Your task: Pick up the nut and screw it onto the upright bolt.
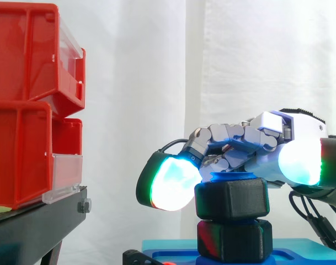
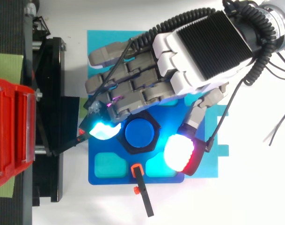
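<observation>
In the side view, the hand (image 1: 300,126) reaches in level, its fingers (image 1: 170,183) curled round a black hexagonal plastic nut (image 1: 231,200). One glowing pad touches the nut's upper edge and the other pad sits on the opposite side. The nut sits on the upright blue plastic bolt (image 1: 231,177), whose top shows just under the fingers. Below the nut is a second black hexagonal block (image 1: 234,241) on a blue plastic base (image 1: 300,248). Well beyond the fingertips, red plastic bins (image 1: 24,99) stand on a black stand (image 1: 35,226).

In the top view, the nut rings the bolt's round head. A cyan pad presses one side, and the thumb pad (image 2: 179,152) is just beside the other.
</observation>
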Controlling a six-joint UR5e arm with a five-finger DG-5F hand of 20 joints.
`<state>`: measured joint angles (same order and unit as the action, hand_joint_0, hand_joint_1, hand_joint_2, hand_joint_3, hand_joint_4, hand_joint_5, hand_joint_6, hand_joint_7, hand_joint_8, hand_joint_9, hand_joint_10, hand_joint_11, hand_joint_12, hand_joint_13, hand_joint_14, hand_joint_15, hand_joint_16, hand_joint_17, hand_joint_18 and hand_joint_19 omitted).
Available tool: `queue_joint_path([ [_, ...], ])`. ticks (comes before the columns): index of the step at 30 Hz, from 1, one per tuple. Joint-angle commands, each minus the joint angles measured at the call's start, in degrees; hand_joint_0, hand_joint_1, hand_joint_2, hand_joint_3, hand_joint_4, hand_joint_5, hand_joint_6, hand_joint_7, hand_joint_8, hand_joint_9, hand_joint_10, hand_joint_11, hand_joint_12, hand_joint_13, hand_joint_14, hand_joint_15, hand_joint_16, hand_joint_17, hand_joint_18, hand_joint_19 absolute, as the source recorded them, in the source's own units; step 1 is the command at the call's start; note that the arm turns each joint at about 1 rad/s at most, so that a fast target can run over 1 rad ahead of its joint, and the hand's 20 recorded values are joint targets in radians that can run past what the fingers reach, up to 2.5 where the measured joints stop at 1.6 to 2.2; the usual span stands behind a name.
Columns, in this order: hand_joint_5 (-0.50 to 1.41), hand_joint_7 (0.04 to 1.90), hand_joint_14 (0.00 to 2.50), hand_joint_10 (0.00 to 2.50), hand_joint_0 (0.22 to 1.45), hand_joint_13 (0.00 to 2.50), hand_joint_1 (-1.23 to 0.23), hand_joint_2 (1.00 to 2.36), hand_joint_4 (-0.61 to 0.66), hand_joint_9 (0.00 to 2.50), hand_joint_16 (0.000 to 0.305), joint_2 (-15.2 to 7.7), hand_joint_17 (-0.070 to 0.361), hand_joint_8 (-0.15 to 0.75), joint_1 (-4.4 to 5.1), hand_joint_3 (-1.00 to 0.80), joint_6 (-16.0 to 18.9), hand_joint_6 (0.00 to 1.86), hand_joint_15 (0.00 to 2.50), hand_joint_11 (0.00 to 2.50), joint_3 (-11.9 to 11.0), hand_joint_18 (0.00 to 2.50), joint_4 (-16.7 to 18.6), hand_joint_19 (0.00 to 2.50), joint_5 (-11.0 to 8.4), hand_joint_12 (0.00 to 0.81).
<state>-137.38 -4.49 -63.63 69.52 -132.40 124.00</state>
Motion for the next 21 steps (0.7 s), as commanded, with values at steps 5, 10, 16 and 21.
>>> queue_joint_path([
  [5, -0.09, 1.14, 0.00, 0.00, 0.48, 0.57, -0.21, 1.00, 0.22, 0.70, 0.025, 0.00, 0.057, 0.302, -0.52, -0.50, 0.00, 0.50, 0.00, 0.00, 0.00, 0.27, 0.48, 0.00, 0.37, 0.292],
  [10, -0.06, 1.27, 0.00, 0.00, 0.48, 0.58, -0.21, 1.00, 0.22, 0.74, 0.025, 0.00, 0.056, 0.305, -0.96, -0.50, 0.09, 0.50, 0.00, 0.00, 0.00, 0.29, 1.09, 0.00, 0.98, 0.285],
  [16, -0.03, 1.39, 0.00, 0.00, 0.49, 0.61, -0.21, 1.00, 0.21, 0.77, 0.024, 0.00, 0.054, 0.298, -1.49, -0.50, 0.00, 0.50, 0.00, 0.00, 0.00, 0.32, 1.09, 0.00, 1.51, 0.276],
  [21, 0.00, 1.49, 0.00, 0.00, 0.49, 0.64, -0.21, 1.00, 0.21, 0.82, 0.023, 0.00, 0.051, 0.296, -1.67, -0.50, 0.00, 0.50, 0.00, 0.00, 0.00, 0.36, 1.09, 0.00, 1.51, 0.268],
])
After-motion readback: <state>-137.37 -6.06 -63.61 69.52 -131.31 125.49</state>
